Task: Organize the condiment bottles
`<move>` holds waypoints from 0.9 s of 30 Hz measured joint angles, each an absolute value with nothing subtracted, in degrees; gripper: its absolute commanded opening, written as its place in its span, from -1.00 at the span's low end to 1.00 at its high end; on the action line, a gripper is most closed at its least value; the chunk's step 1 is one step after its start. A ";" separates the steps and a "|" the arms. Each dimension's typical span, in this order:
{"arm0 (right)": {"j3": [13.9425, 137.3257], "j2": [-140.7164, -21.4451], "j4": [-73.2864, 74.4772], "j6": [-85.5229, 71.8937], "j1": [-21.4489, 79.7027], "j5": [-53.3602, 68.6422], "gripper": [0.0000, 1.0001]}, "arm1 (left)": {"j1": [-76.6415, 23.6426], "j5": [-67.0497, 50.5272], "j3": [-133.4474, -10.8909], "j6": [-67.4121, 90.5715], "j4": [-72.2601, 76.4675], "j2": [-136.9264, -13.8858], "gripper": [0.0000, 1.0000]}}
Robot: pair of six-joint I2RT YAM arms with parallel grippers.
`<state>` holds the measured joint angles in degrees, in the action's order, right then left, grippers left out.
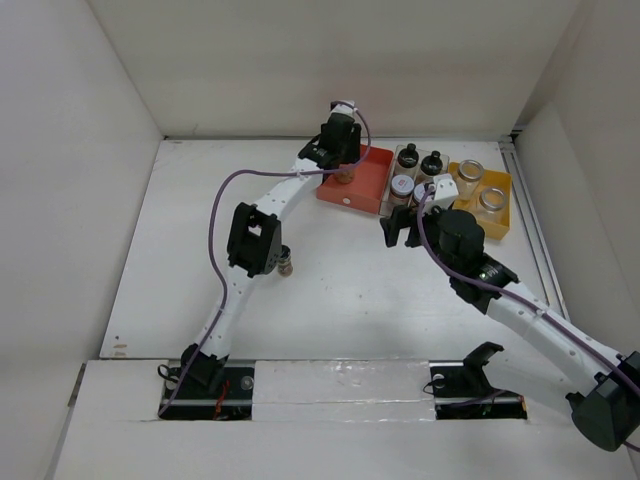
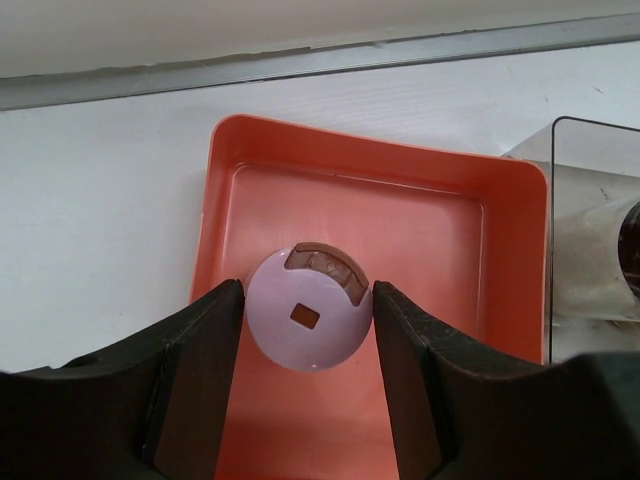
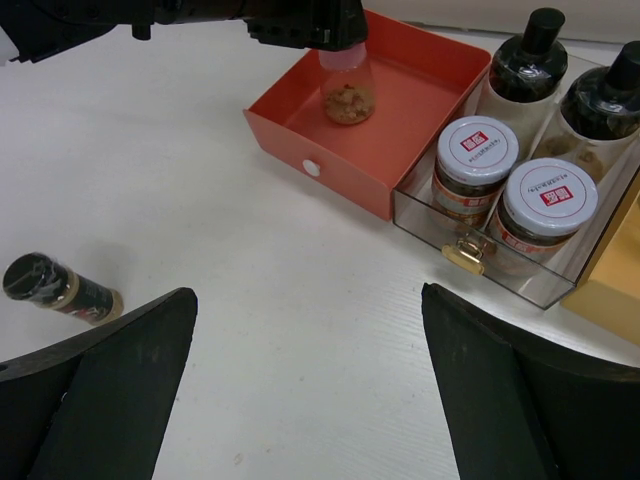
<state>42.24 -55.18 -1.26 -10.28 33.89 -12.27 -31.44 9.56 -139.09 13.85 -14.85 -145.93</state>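
The left gripper (image 2: 308,305) is clamping the pink-capped bottle (image 3: 347,95) by its cap, one finger pressing on each side. The bottle is hanging upright, with its long axis vertical, its cap pointing up into the gripper and its base pointing down. It is sitting inside the walls of the red tray (image 2: 400,230), toward the tray's left side and well clear of the clear tray (image 2: 585,210) next door. I cannot tell whether its base is touching the tray floor or hanging just above it. That gap looks like the thing the next move depends on. If the base is down, parting the fingers should be enough. If it is not, a short drop could tip it.

The right gripper (image 3: 308,292) is hovering with its fingers wide apart, holding nothing. A black-capped bottle (image 3: 62,288) is standing upright on the bare table (image 1: 340,270), off to the right gripper's left. It is just beside the left arm's elbow and apart from every tray. Its long axis is vertical, with the cap end pointing up. With the left gripper busy, the right one looks better placed to take it. It would probably need to close across the body, not along its length.
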 measured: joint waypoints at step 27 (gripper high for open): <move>44.82 -59.24 -0.40 -6.59 41.43 -9.56 -0.01 | -31.38 6.04 -120.99 16.73 -7.11 -113.38 0.99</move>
<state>44.82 -59.24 -0.40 -6.59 41.43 -9.56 -31.38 6.04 -120.99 16.73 -7.11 -113.38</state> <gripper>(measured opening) 0.533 0.993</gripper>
